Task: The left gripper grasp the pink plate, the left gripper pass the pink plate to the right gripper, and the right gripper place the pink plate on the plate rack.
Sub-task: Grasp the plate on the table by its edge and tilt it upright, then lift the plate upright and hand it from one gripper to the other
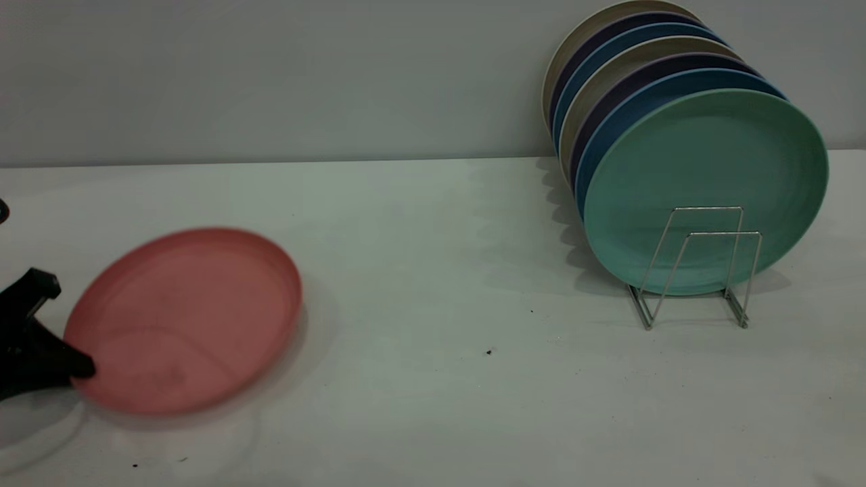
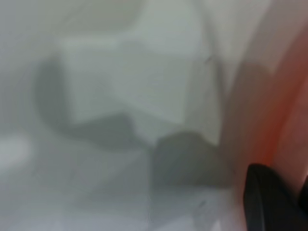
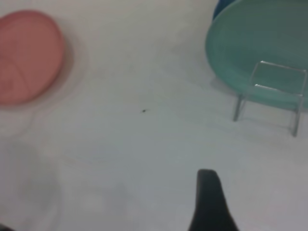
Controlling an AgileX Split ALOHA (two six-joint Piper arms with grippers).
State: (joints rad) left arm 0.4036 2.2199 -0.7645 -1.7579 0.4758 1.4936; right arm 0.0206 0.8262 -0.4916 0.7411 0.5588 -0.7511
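grip comes first: the black wedge-shaped left gripper has its fingers closed on the near-left rim of the round salmon-pink plate, tilting it off the white table, probably so the opposite edge is free for a handover. the black right gripper hovers over mid-table; i cannot tell its finger state. the thin silver wire plate rack, far right, has its front loops vacant before the mint-green plate.

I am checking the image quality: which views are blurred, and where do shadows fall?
Exterior view: the pink plate is motion-smeared at the left gripper; the plate rack is sharp, its plates shadowing the table. Left wrist view: almost wholly blurred. Right wrist view: soft, with a faint shadow beside the plate.
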